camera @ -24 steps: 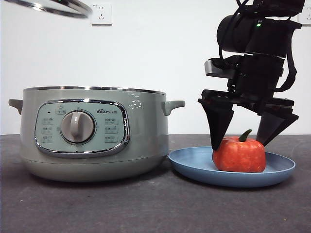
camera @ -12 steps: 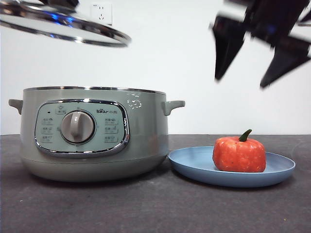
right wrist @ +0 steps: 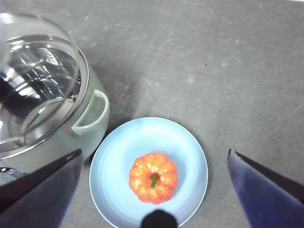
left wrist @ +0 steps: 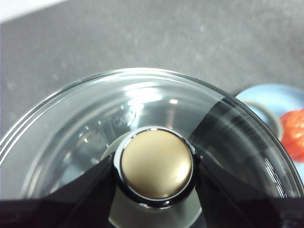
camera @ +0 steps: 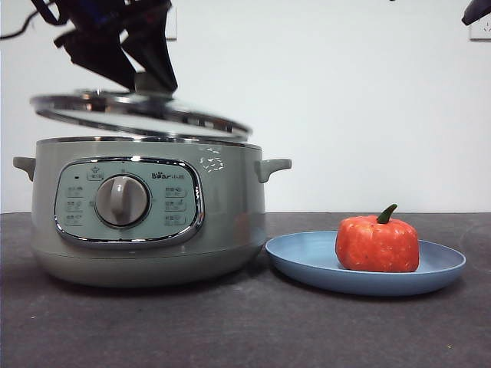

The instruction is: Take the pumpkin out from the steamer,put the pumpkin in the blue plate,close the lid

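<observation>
The orange-red pumpkin (camera: 377,243) (right wrist: 153,177) with its green stem rests upright on the blue plate (camera: 307,261) (right wrist: 118,156), right of the steamer (camera: 146,211) (right wrist: 90,118). The glass lid (camera: 142,113) (left wrist: 85,137) hangs slightly tilted just above the steamer's rim. My left gripper (camera: 126,65) (left wrist: 156,166) is shut on the lid's knob (left wrist: 156,164). My right gripper (right wrist: 154,164) is open, high above the plate, showing only as a black tip (camera: 476,11) in the front view's top right corner.
Dark grey tabletop (camera: 245,330) (right wrist: 199,57) lies in front of and around the steamer and plate. A white wall with a socket (camera: 170,23) is behind. The steamer's side handle (camera: 274,166) points toward the plate.
The right gripper rose away from the pumpkin and out of the front view. The left gripper brought the lid down and rightward to just above the steamer.
</observation>
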`<action>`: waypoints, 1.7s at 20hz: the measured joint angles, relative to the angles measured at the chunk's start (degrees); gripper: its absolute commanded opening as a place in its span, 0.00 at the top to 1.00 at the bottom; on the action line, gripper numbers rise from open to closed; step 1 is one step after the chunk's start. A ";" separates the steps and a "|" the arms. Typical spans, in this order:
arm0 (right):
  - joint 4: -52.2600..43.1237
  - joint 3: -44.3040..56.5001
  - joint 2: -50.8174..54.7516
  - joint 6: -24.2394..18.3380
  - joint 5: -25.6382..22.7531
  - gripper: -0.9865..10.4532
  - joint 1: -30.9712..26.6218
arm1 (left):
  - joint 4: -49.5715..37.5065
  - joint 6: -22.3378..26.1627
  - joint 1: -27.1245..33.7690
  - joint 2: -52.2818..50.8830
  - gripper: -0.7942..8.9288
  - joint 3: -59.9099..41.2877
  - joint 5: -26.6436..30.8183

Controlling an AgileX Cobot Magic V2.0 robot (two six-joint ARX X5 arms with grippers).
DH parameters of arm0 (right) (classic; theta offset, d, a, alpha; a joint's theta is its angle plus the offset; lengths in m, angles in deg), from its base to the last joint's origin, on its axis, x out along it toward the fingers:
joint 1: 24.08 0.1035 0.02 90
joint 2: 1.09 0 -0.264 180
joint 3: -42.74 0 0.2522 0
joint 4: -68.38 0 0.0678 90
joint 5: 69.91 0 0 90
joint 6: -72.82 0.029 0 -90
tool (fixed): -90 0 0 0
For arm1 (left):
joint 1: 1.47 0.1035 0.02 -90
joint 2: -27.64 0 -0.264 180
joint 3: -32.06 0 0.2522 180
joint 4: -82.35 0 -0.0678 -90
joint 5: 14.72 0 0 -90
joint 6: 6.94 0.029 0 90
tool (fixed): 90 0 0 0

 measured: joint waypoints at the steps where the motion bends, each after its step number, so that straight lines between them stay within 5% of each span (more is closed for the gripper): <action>1: 0.24 0.00 0.04 0.00 -0.09 0.47 0.00 | 0.02 -0.39 0.00 0.79 0.93 0.00 -0.66; 19: 1.38 0.00 0.07 0.00 -0.15 0.47 0.00 | 2.82 -1.44 0.07 3.54 0.91 1.05 -3.63; 23: 2.12 0.00 0.07 0.00 -0.13 0.47 0.00 | 3.67 -1.44 0.04 3.54 0.51 1.36 -3.61; 32: 2.32 0.00 0.07 0.00 -0.11 0.47 0.00 | 6.56 -2.40 -0.39 1.25 0.51 1.33 -3.80; 34: 2.32 0.00 0.07 0.00 -0.11 0.48 0.00 | 7.06 -2.99 -0.39 -1.40 0.61 1.33 -3.87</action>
